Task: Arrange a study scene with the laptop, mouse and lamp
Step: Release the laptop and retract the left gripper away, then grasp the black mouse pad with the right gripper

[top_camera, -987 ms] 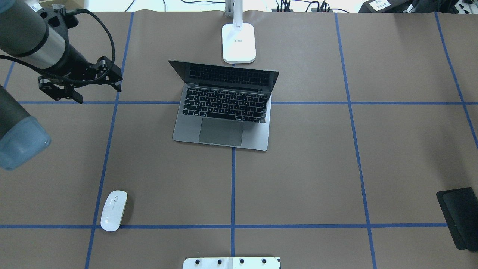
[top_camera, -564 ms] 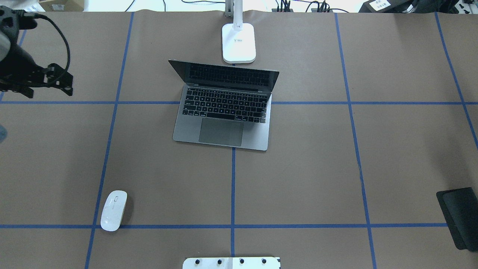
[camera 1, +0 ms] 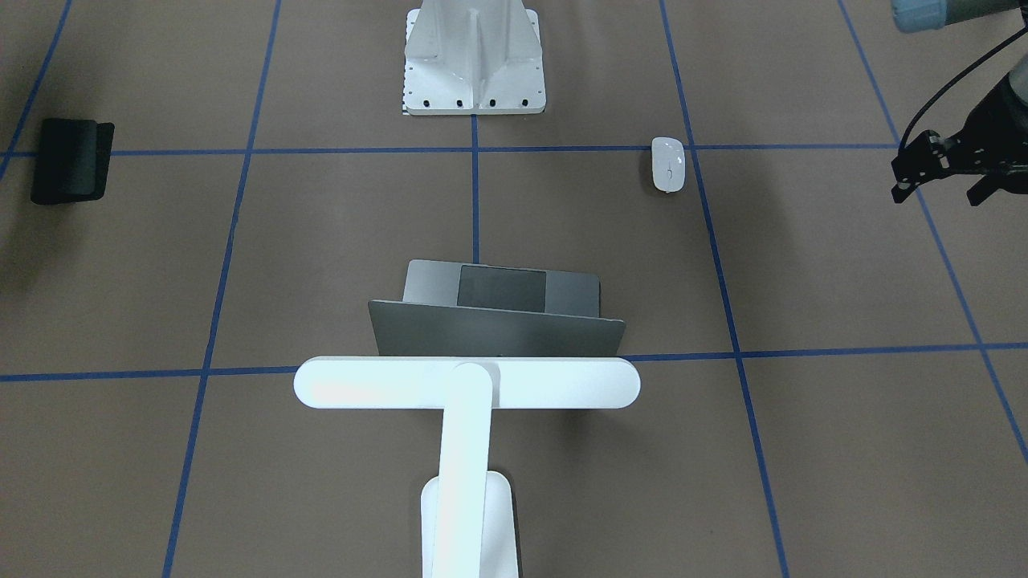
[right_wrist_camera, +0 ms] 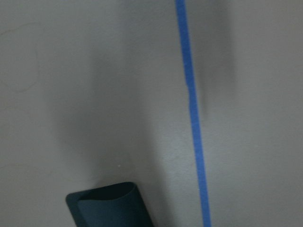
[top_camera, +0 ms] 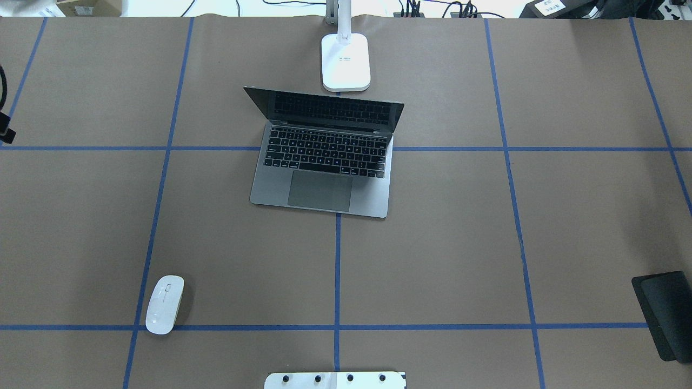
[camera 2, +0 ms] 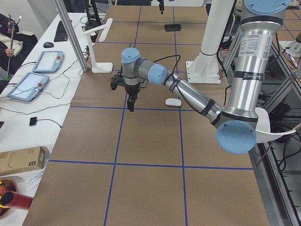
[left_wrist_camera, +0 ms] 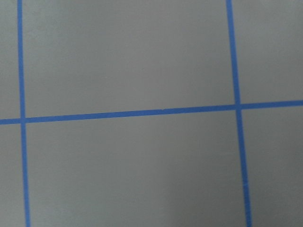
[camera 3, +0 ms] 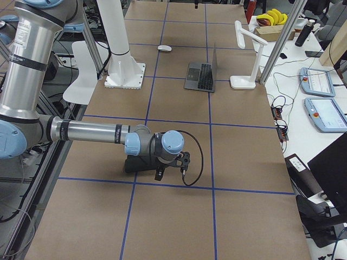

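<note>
Now | left hand (camera 1: pixel 940 191) spread, empty | right hand (camera 3: pixel 161 172) spread, empty | laptop (top_camera: pixel 324 173) lid up | mouse (top_camera: pixel 165 304) well apart

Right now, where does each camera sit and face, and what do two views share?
Front-facing: across the table, facing the mount, down on lamp, laptop, mouse; left fingers at right edge.
Overhead: behind the mount, forward and down; scrap of left arm at left edge.
Exterior left: table's left end, along it; left arm near.
Exterior right: right end; right arm near, by the mat.
Left wrist: down on paper; no fingers.
Right wrist: down on paper, mat edge; no fingers.
Shared: front-facing and overhead both show laptop.
</note>
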Robot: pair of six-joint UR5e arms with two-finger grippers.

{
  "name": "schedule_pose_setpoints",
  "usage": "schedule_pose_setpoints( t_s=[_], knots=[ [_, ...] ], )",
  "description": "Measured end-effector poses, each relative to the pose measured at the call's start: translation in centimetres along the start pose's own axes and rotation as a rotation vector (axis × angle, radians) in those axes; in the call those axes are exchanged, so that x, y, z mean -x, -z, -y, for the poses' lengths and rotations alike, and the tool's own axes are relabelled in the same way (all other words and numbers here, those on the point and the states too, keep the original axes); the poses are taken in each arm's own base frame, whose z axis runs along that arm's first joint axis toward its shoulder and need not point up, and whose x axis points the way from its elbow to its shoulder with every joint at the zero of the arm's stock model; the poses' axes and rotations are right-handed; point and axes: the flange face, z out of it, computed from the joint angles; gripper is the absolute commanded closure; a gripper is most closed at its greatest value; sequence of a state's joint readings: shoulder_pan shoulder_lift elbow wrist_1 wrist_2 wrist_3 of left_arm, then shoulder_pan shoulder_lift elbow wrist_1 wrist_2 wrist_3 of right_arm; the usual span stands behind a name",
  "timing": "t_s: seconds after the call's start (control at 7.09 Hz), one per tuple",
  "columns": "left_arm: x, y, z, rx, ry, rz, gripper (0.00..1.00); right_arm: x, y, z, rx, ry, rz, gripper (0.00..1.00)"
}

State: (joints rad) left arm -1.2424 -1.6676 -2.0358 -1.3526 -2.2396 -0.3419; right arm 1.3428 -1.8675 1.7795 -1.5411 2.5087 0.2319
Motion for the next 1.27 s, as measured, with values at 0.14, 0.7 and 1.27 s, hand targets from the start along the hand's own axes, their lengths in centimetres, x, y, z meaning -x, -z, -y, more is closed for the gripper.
schedule_pose_setpoints(
  t_s=[0.14,0.7,1.27],
  knots=[
    [1.4,0.0,-0.4,0.004,-0.026,0.000,0.01,0.7,-0.8,0.2,0.026,0.012,0.035,0.00],
    [4.6,0.5,-1.0,0.002,-0.104,0.012,0.01,0.3,-6.1,0.1,0.111,0.087,0.034,0.00],
    [6.8,0.8,-1.7,0.003,-0.128,0.008,0.01,-2.5,-11.5,-0.3,0.096,0.108,0.064,0.00]
  ],
)
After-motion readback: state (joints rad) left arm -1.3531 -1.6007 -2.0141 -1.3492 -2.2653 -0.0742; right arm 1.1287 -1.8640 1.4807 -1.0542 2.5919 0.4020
